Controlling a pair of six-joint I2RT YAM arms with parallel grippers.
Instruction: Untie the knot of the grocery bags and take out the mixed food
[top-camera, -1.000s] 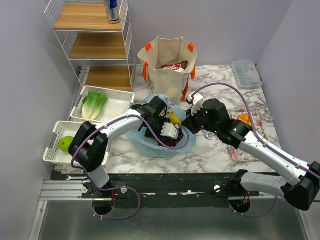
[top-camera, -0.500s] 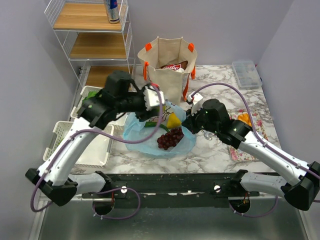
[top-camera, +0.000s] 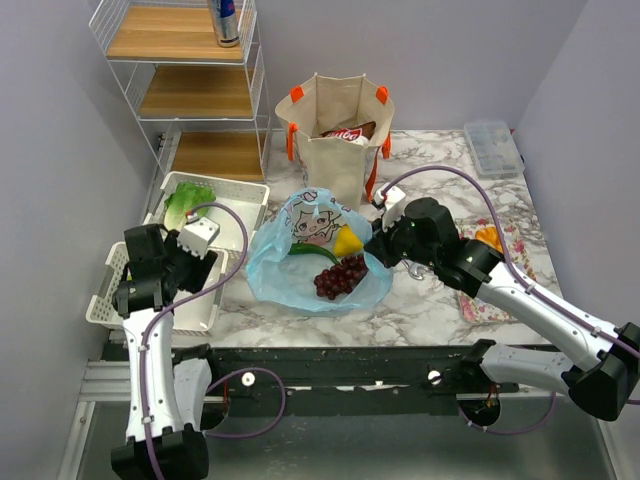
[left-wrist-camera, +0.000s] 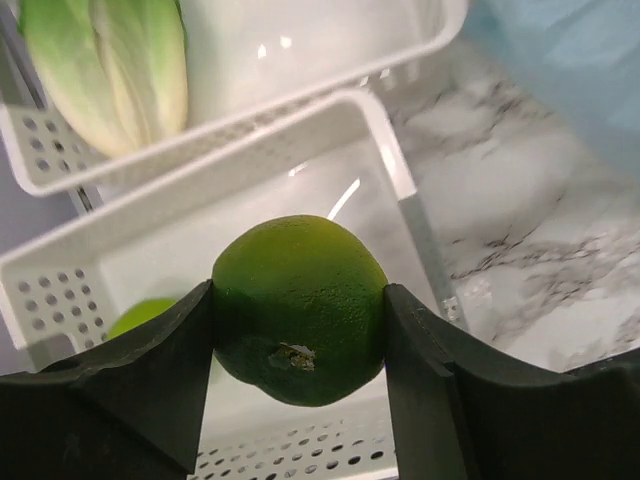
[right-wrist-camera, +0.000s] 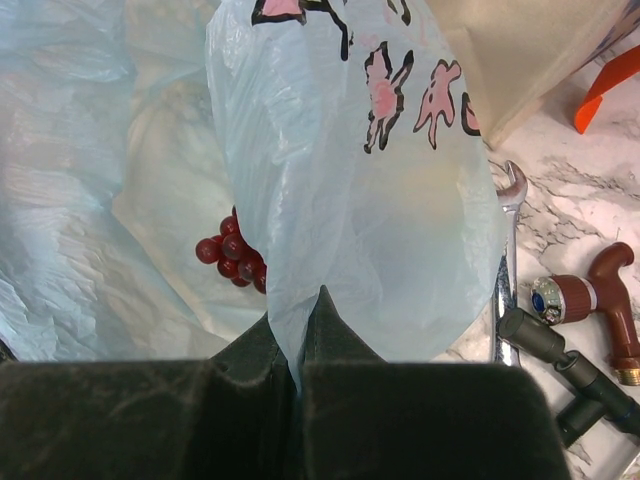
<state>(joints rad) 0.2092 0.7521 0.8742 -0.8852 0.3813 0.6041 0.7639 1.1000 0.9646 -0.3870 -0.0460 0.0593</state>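
L hand clamped on green fruit over white basket, R hand pinching blue plastic bag edge

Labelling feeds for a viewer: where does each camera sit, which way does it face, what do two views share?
Top external: above and behind the arms, looking down on the marble table; both arms show.
Left wrist: on the left arm, looking down into a white basket; left gripper holds green fruit.
Right wrist: on the right arm, facing the blue plastic bag; right gripper pinches it.
Shared: grapes, in top and right wrist.
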